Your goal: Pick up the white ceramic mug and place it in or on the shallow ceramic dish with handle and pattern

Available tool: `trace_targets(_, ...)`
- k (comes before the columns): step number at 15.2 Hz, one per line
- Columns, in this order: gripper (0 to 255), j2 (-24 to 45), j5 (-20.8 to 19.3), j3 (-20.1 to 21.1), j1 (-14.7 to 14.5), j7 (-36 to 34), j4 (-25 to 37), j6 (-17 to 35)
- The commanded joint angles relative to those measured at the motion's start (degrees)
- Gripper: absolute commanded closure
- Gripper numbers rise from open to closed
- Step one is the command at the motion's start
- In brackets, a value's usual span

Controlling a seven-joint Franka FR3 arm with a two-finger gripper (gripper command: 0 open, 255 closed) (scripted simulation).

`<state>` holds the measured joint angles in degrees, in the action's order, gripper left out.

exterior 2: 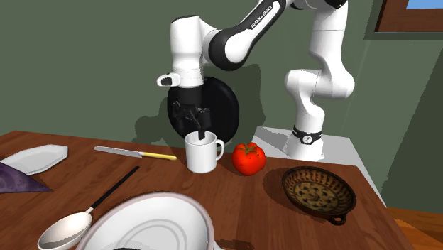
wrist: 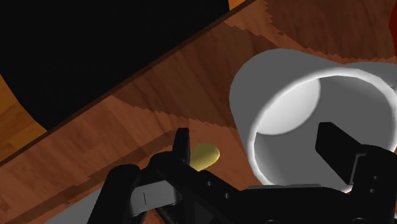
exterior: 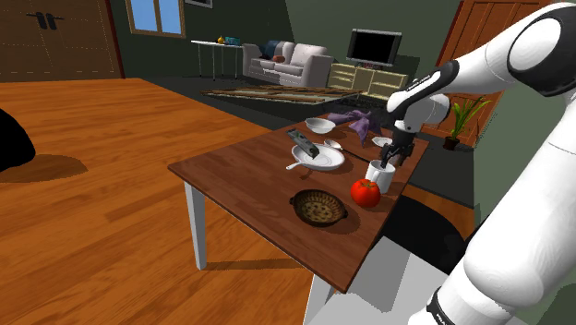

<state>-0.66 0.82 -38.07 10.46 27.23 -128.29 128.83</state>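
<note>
Dim light; soft shadows (wrist darker)

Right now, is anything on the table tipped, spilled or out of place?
Nothing stands out. The mug stands upright beside the tomato, the dish sits flat, and the knife lies flat on the table. The gripper is open astride the mug's rim.

Shoulder view faces 10 o'clock over the brown wooden bench [exterior: 240, 175]; second exterior view faces back, nearer; both share the white handled mug [exterior: 380, 174].
</note>
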Motion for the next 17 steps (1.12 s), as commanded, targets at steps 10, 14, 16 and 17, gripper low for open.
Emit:
trace_targets(10,0,2.8,2.4,-0.1,0.2,1.8,-1.3,3.5)
trace_targets(14,255,2.8,2.3,-0.1,0.2,1.8,-1.3,3.5)
trace_targets(16,255,2.8,2.3,-0.1,0.2,1.8,-1.3,3.5)
trace_targets(17,255,2.8,2.3,-0.1,0.2,1.8,-1.3,3.5)
